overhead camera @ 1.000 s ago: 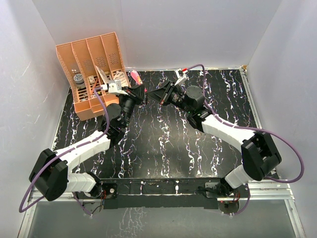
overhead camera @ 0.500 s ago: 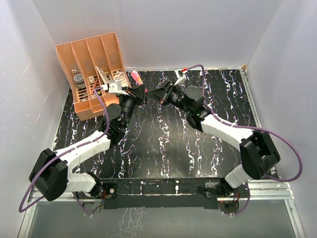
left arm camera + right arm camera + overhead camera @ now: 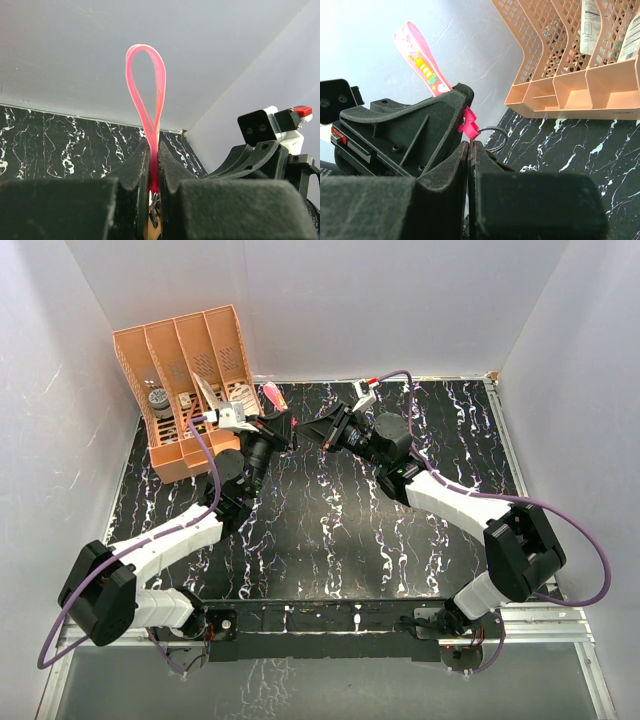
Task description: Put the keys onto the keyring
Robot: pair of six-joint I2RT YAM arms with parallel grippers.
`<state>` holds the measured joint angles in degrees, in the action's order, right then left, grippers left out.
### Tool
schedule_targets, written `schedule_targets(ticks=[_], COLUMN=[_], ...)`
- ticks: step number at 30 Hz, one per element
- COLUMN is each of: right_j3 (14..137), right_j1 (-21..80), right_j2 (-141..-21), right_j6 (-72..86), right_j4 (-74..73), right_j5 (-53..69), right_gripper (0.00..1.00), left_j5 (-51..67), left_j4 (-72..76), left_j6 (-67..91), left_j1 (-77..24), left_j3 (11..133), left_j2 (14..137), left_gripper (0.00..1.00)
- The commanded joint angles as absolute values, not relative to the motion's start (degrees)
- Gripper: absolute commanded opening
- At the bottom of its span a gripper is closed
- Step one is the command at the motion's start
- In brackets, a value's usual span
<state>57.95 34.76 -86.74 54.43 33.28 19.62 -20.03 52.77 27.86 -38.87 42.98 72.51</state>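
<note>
The keyring is a pink strap [image 3: 146,95] with a small round metal ring [image 3: 496,134] at its clip end. My left gripper [image 3: 154,146] is shut on the strap just above the clip, and the loop stands up out of the jaws. In the top view the strap [image 3: 270,395] pokes up at the back of the table, left of centre. My right gripper [image 3: 469,145] is shut, its tips right under the clip and ring. A thin pale sliver in its seam looks like the key. A tan metal bit [image 3: 152,224] shows below the ring, deep between the left jaws.
An orange slotted organizer [image 3: 185,380] with small items stands at the back left, close behind the left gripper [image 3: 288,426]. The right gripper [image 3: 322,433] faces it tip to tip over the black marbled table [image 3: 330,530]. White walls enclose the back and both sides.
</note>
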Motion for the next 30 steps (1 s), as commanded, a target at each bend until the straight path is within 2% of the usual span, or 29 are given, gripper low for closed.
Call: schedule_targets(ticks=[1, 21, 30], right_j3=[58.19, 57.82, 51.83], right_j1=[34.96, 34.98, 34.98], right_j2=[-86.92, -88.03, -84.72], right_j6=[55.10, 56.80, 61.92], right_j4=[37.57, 39.46, 44.74], right_j5=[19.60, 20.72, 16.41], right_gripper=[0.00, 0.00, 0.00], left_j5=[-20.85, -20.98, -24.19], left_j4=[55.85, 56.06, 57.18], left_j6=[27.07, 26.79, 27.89], left_j1=[-39.31, -39.37, -39.36], left_j3=[42.26, 42.17, 40.98], left_j2=[69.84, 69.65, 69.38], left_gripper=[0.00, 0.00, 0.00])
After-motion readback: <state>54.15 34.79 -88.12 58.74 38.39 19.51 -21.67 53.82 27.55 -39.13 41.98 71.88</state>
